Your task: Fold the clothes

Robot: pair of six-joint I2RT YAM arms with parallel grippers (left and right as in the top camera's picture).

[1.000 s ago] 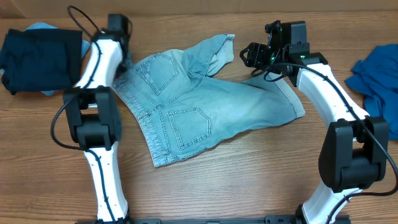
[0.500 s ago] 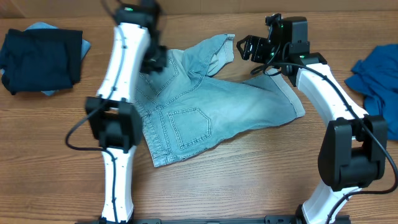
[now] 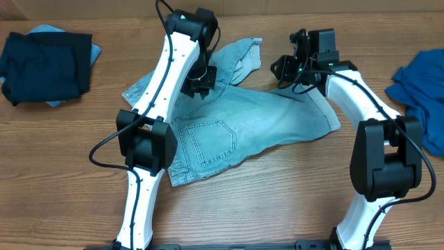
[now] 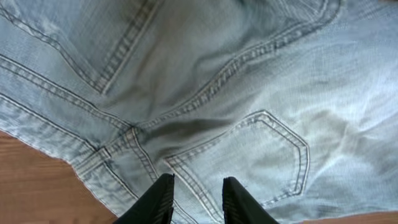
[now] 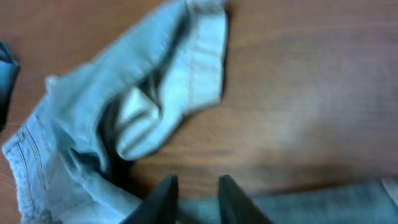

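Pale blue denim shorts point(image 3: 257, 125) lie spread across the middle of the table, back pockets up, with one leg folded up toward the far edge. My left gripper point(image 3: 199, 80) hovers over the upper middle of the shorts. In the left wrist view its jaws point(image 4: 196, 186) stand a little apart above a seam beside a stitched pocket point(image 4: 261, 155), with nothing between them. My right gripper point(image 3: 283, 67) is at the shorts' far right edge. Its jaws point(image 5: 194, 190) are narrowly open over wood and the denim edge, next to the folded leg point(image 5: 161, 93). That view is blurred.
A dark navy garment point(image 3: 45, 66) lies folded at the far left on a pale blue piece point(image 3: 48, 29). A royal-blue garment point(image 3: 420, 83) is bunched at the right edge. Bare wooden table point(image 3: 277, 194) lies in front of the shorts.
My left arm has swung from the shorts' far left corner to above their upper middle. My right gripper has narrowed its jaws and lowered slightly at the shorts' edge.
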